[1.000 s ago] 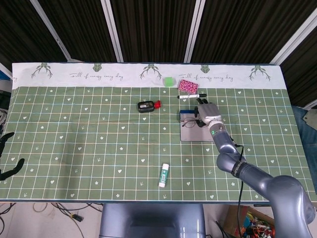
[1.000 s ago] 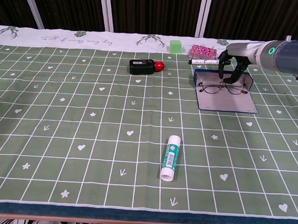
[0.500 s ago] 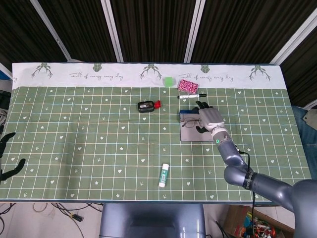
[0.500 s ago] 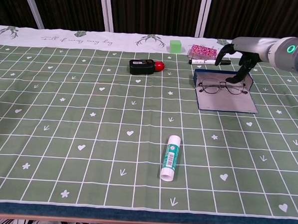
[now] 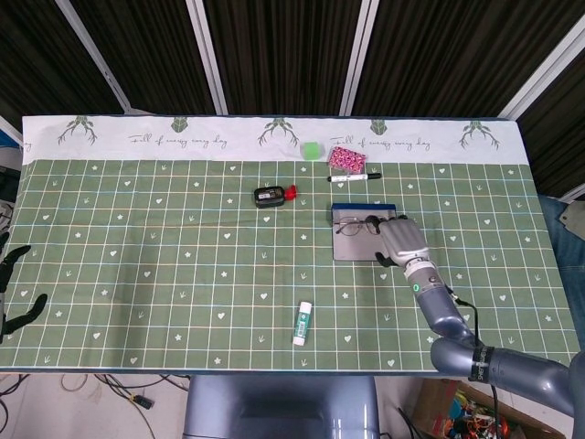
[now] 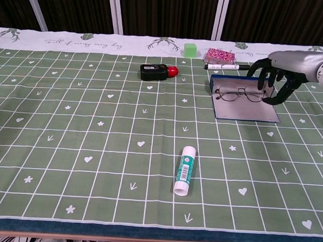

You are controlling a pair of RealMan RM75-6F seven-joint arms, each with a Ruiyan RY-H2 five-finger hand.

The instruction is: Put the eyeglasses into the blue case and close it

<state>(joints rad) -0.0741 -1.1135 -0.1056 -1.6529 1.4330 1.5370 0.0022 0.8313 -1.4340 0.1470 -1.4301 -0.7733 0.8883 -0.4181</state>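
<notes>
Chest view shows the eyeglasses [image 6: 239, 94] lying in the open blue case [image 6: 243, 108], lenses side by side, their long axis running across the table, left to right. The case's gray tray lies flat, with its blue back wall standing at the far edge. The right hand [image 6: 275, 79] hovers at the right end of the frames with its dark fingers [image 6: 259, 76] curled downward and apart, holding nothing. Whether a fingertip touches the frames cannot be told. Head view shows the right hand [image 5: 403, 240] over the case's right side, forearm trailing toward the near table edge. Only this view catches the left hand [image 5: 16, 288], at the far left edge, fingers apart.
</notes>
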